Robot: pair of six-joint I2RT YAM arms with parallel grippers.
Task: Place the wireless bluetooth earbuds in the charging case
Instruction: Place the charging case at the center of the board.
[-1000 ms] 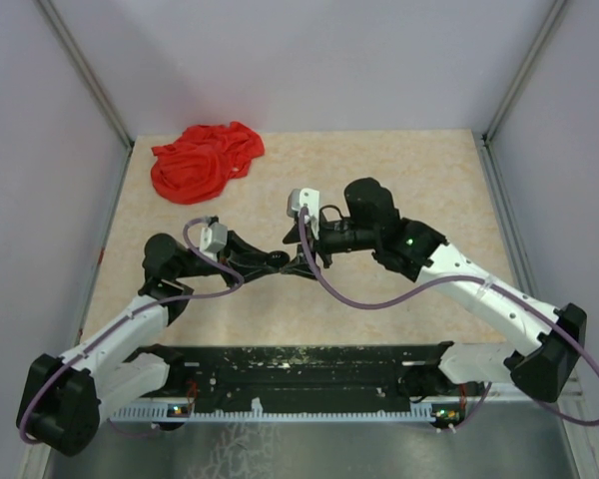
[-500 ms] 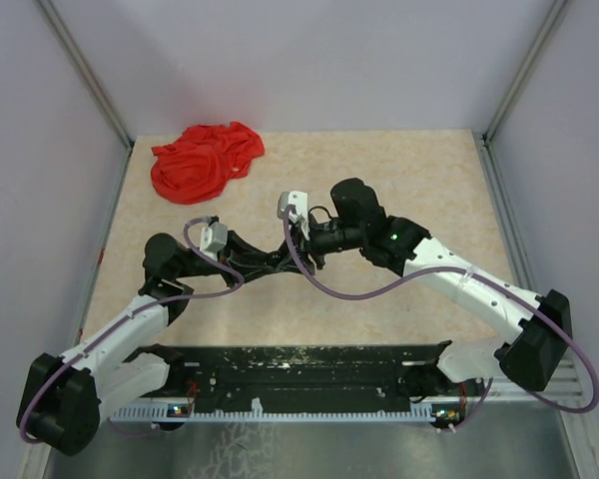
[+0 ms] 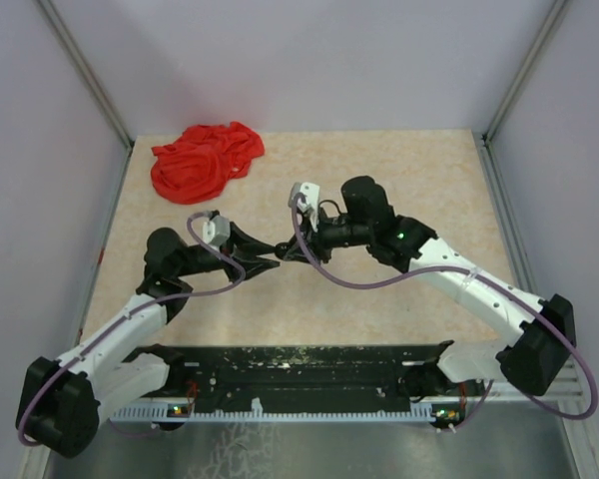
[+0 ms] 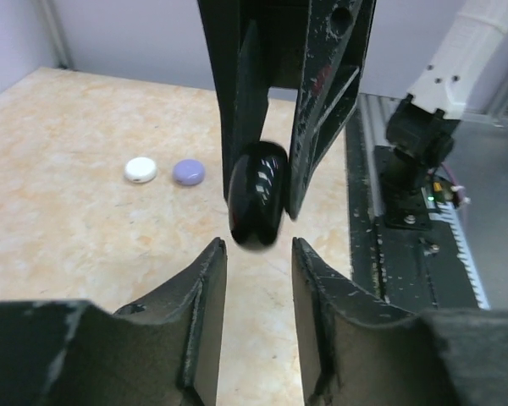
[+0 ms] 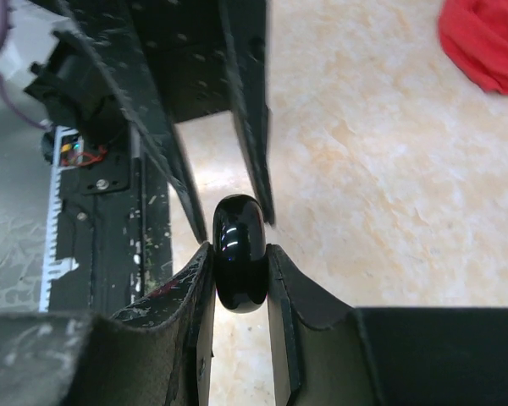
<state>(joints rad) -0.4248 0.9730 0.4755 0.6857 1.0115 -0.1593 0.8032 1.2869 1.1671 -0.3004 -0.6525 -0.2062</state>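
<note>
My right gripper (image 5: pixel 238 248) is shut on a glossy black round charging case (image 5: pixel 239 227), held on edge above the table. In the left wrist view the same case (image 4: pixel 256 199) hangs between the right gripper's fingers, just beyond my left gripper (image 4: pixel 258 245). The left gripper is open and empty, its tips just short of the case. From above, the two grippers meet tip to tip at mid table (image 3: pixel 280 251). A white round case (image 4: pixel 140 170) and a lavender round case (image 4: pixel 189 172) lie side by side on the table. No earbuds show.
A crumpled red cloth (image 3: pixel 205 160) lies at the far left of the beige table (image 3: pixel 399 180). The black base rail (image 3: pixel 299 364) runs along the near edge. Grey walls close in the sides and back.
My left gripper has opened. The right gripper has closed on the black case.
</note>
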